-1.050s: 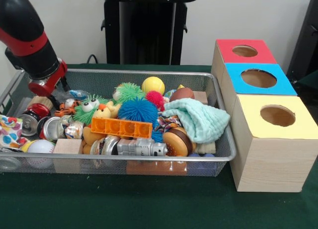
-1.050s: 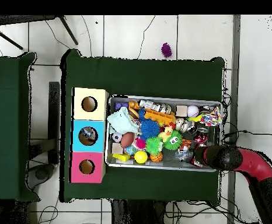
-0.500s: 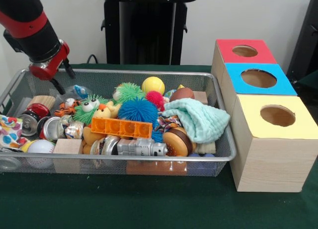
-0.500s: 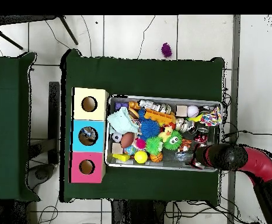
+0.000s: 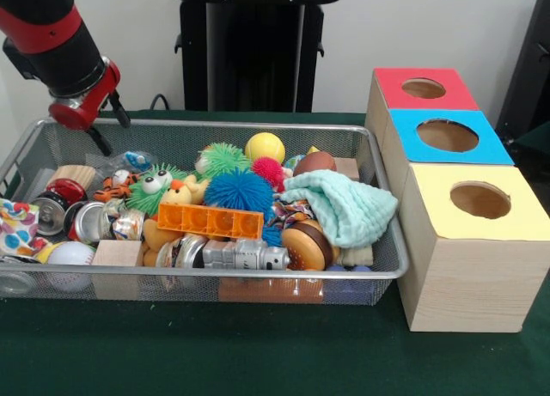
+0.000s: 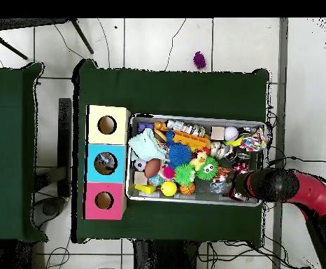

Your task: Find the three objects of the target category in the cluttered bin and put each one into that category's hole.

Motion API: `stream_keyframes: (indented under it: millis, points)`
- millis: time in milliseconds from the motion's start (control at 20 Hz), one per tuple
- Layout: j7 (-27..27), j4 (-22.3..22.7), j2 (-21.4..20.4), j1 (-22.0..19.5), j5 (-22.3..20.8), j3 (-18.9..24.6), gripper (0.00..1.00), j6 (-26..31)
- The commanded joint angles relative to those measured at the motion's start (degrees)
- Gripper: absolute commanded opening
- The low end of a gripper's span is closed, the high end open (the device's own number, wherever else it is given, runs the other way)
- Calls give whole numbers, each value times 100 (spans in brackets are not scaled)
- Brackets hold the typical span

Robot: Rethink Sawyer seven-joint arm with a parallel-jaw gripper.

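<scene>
A wire mesh bin (image 5: pixel 258 276) holds a heap of toys: a blue spiky ball (image 5: pixel 239 191), a green spiky ball (image 5: pixel 225 158), a yellow ball (image 5: pixel 265 146), an orange brick (image 5: pixel 210 220), a teal cloth (image 5: pixel 344 207), a baseball (image 5: pixel 70 253) and metal cans (image 5: pixel 60 198). To its right stand three wooden boxes, each with a round hole: red top (image 5: pixel 391 91), blue top (image 5: pixel 408 147), yellow top (image 5: pixel 430 211). My gripper (image 5: pixel 110 128) hangs above the bin's far-left corner, open, holding nothing. The overhead view shows the gripper (image 6: pixel 239 183) at the bin's lower-right corner.
A toy burger (image 5: pixel 305 246), a silver figure (image 5: pixel 241 257) and a wooden block (image 5: pixel 116 254) lie along the bin's near wall. A purple spiky ball (image 6: pixel 199 59) lies on the floor beyond the table. Green cloth covers the table (image 5: pixel 258 353).
My gripper has lifted out of the bin's left end, where it was low beside the cans, and now hangs above the rim. It carries nothing. The toys look unmoved.
</scene>
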Motion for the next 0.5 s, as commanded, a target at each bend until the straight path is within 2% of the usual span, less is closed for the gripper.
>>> stream_keyframes:
  millis: [50,500]
  points:
    - [-434,27,246,-32,-81,-46,100,19]
    - [-531,-11,433,-175,-212,-3,100,-269]
